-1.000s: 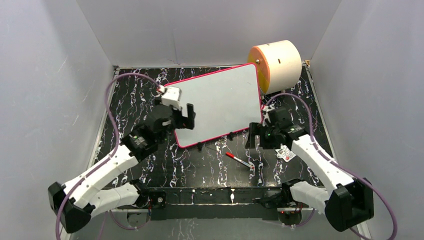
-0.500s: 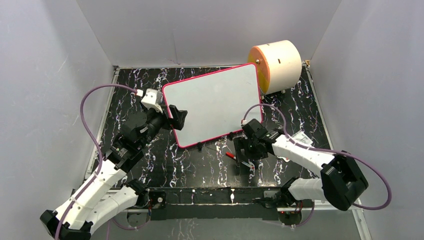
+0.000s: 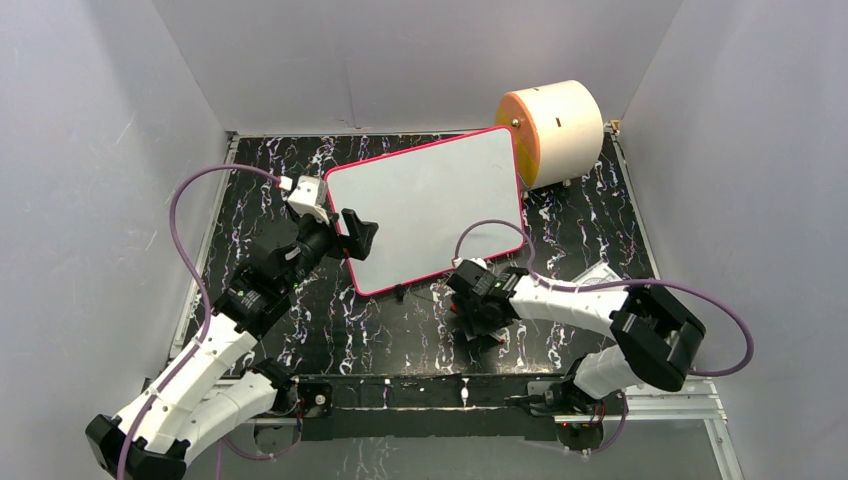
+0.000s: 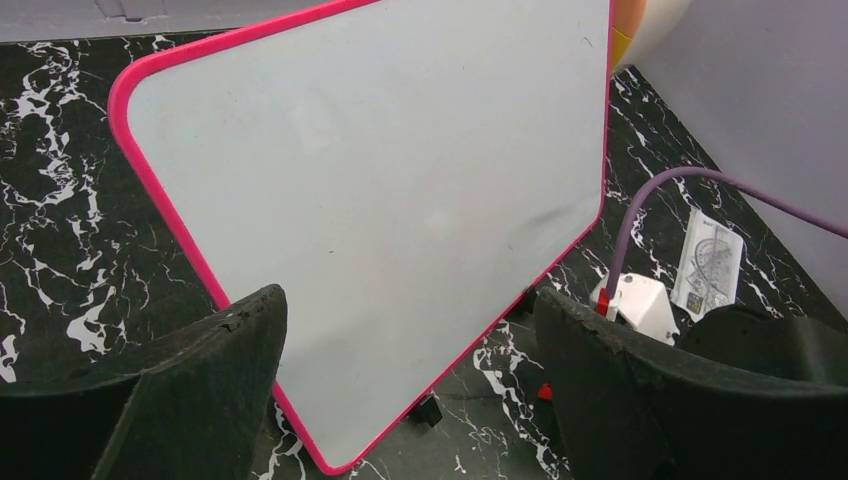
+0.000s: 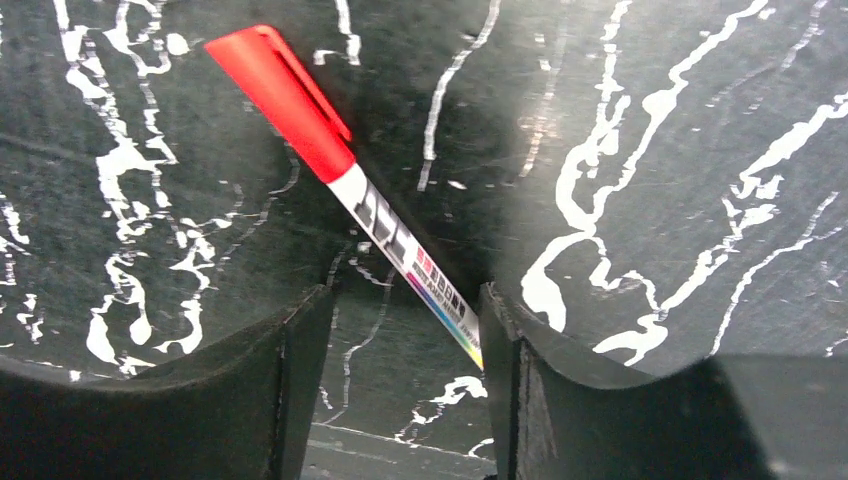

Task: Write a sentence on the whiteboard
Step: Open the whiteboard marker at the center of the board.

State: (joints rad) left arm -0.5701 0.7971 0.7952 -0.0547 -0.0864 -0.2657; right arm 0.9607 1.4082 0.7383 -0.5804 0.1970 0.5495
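Whiteboard point(image 3: 430, 205) lies blank. Just off its near edge the right gripper point(image 5: 400, 330), jaws apart, straddles the marker point(image 5: 340, 170): centre the barrel before pinching. Left gripper point(image 4: 405, 320), spread wide, sits at its left edge.

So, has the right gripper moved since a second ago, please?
Yes: the right gripper moved left, away from the whiteboard corner, down over the marker.

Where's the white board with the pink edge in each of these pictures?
Top external: the whiteboard sits in the centre, slanted.
Left wrist: the whiteboard fills most of the picture.
Right wrist: not in it.
Shared landmark: the black, white-veined tabletop.
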